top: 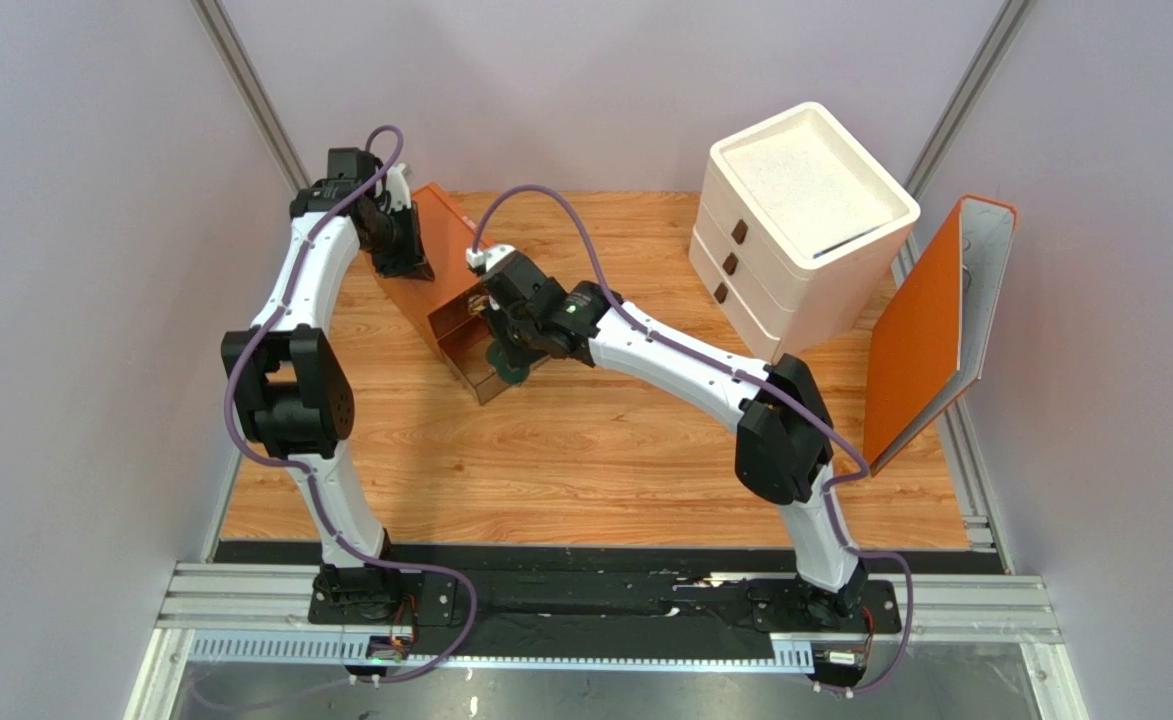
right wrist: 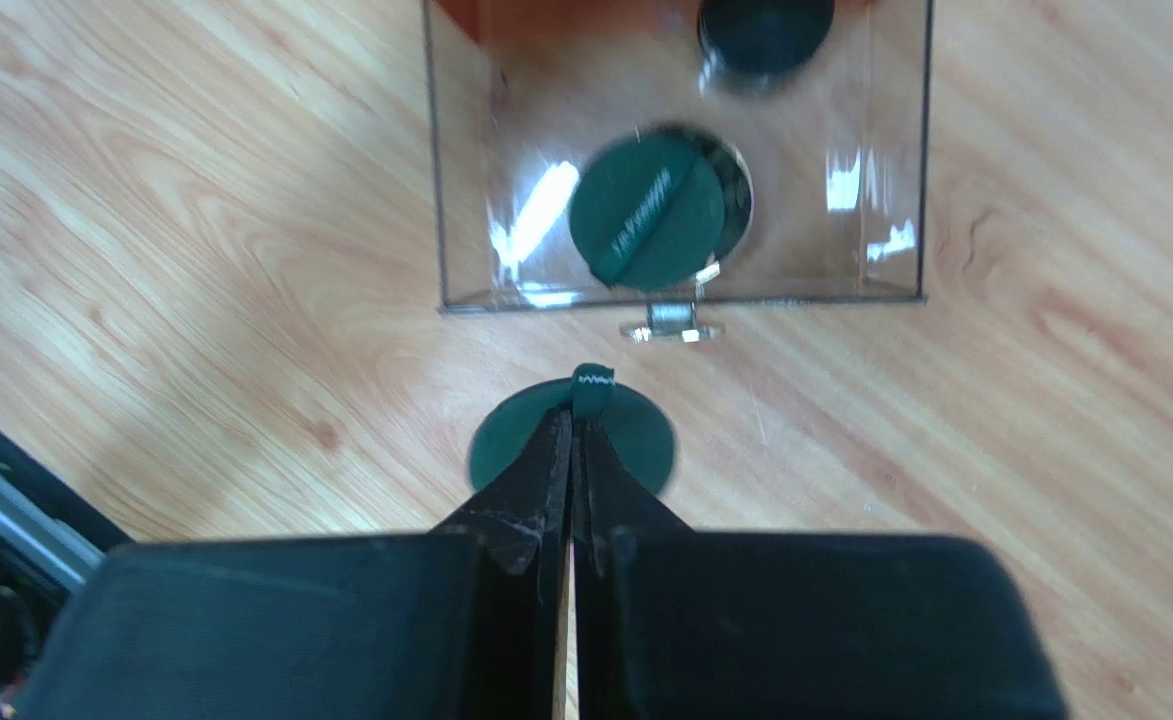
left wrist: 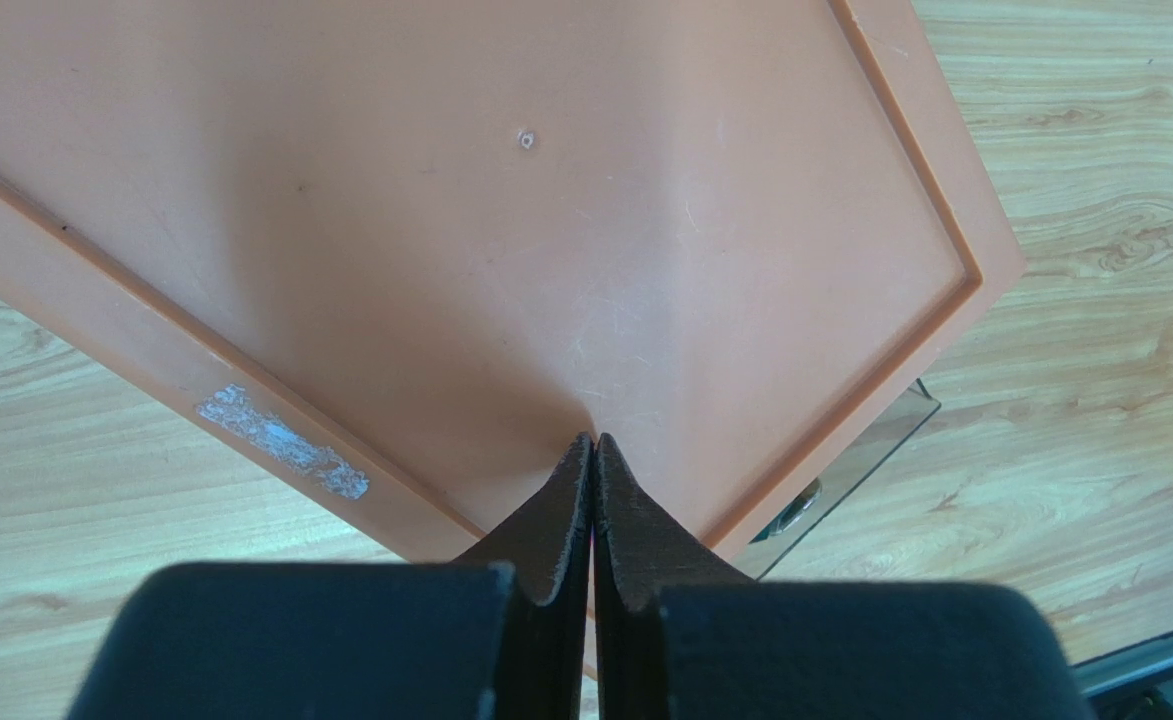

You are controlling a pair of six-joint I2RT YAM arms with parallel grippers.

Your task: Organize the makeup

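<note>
My right gripper [right wrist: 573, 428] is shut on the strap of a dark green powder puff and holds it just in front of a clear drawer [right wrist: 908, 165]. The drawer is pulled out of the orange drawer box [top: 435, 293]. Another dark green disc [right wrist: 652, 210] and a black compact [right wrist: 765, 33] lie inside the drawer. In the top view the right gripper [top: 510, 357] is at the drawer's front. My left gripper [left wrist: 592, 443] is shut and empty, its tips touching the orange box top [left wrist: 547, 225]. The bottles and the jar are out of view.
A white drawer unit [top: 803, 225] stands at the back right. An orange panel [top: 938, 323] leans at the table's right edge. The clear drawer's corner shows past the orange box in the left wrist view [left wrist: 848, 473].
</note>
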